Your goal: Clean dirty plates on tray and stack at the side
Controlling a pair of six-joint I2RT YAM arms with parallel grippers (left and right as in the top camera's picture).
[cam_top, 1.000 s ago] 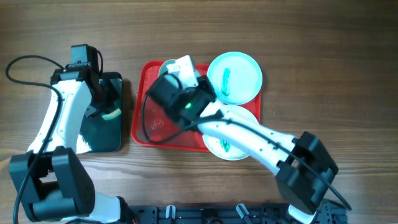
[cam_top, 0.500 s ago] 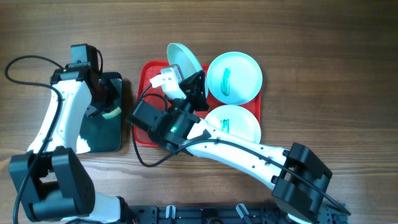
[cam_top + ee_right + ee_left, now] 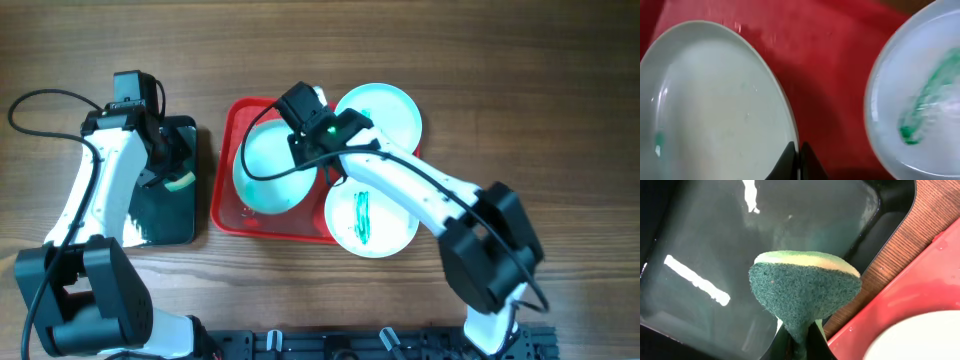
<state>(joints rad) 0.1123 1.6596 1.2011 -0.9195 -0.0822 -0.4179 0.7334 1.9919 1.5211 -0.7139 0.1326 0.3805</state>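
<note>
My right gripper (image 3: pixel 311 152) is shut on the rim of one pale plate (image 3: pixel 270 172) and holds it tilted over the left half of the red tray (image 3: pixel 224 195). In the right wrist view that plate (image 3: pixel 715 105) shows a small teal spot at its left edge, with my fingers (image 3: pixel 799 155) pinching its rim. Two more plates with teal smears lie on the tray's right side, one at the back (image 3: pixel 385 125) and one at the front (image 3: pixel 370 218). My left gripper (image 3: pixel 800 347) is shut on a green scouring sponge (image 3: pixel 805 292) over the black tray (image 3: pixel 165 215).
The black tray (image 3: pixel 740 240) holds shallow water and stands left of the red tray (image 3: pixel 920 305), with a strip of wooden table (image 3: pixel 520 90) between them. The left arm's cable (image 3: pixel 40 100) loops at the far left.
My right arm turned and came lower over the tray. The held plate went from being mostly hidden behind my gripper, to standing upright at the tray's back edge, to tilted over the tray's left half. The left arm has not moved.
</note>
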